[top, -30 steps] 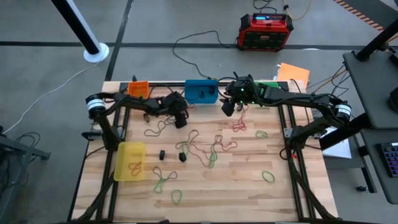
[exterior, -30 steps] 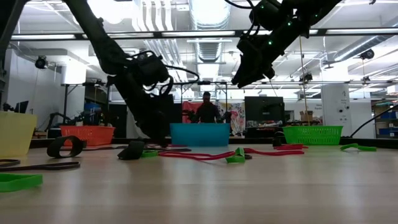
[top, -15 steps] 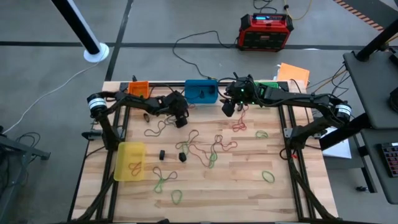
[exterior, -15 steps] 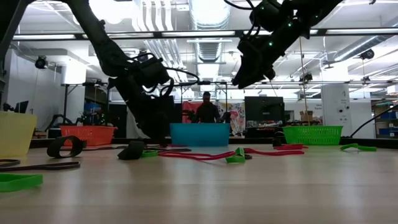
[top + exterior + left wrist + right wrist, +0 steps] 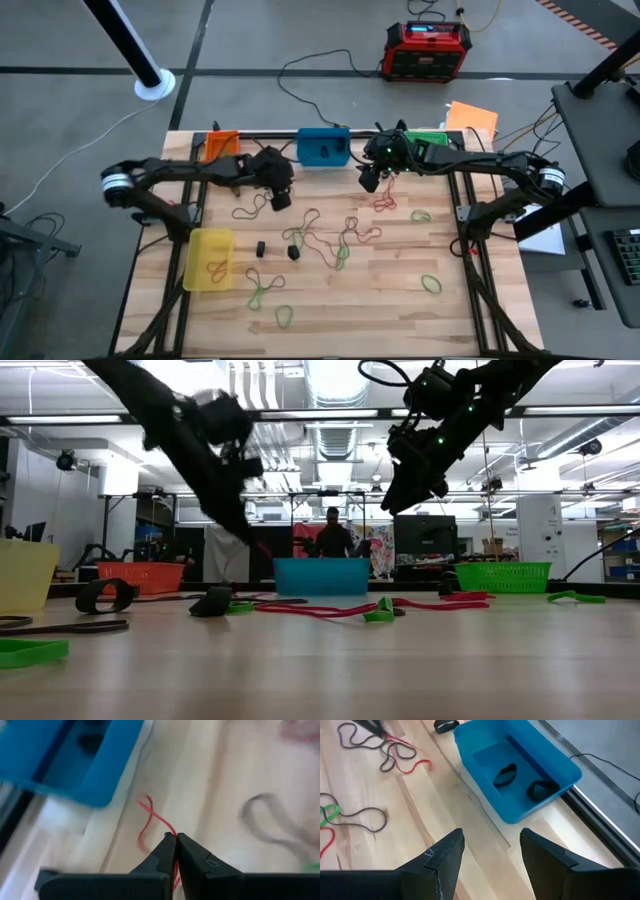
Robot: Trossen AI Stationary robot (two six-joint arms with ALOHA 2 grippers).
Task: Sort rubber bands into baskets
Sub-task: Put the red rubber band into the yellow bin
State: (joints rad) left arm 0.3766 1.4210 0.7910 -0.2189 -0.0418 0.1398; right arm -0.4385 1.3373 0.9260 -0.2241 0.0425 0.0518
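**Left arm holding a red band, orange bin to its side**

Near the table's back edge, the left gripper [image 5: 175,840] is pinched closed on a red rubber band [image 5: 150,817], which dangles above the wood. The orange basket [image 5: 222,144] lies just beyond, toward the left corner; the blue basket [image 5: 324,146] sits nearer on the other side. The right gripper [image 5: 487,847], fingers wide and empty, hovers before the blue basket. Loose bands [image 5: 330,240] lie mid-table, clear of the route.

Two dark jointed arms with pale wrist collars, green indicator lights, black wedge-shaped fingers [image 5: 445,860].
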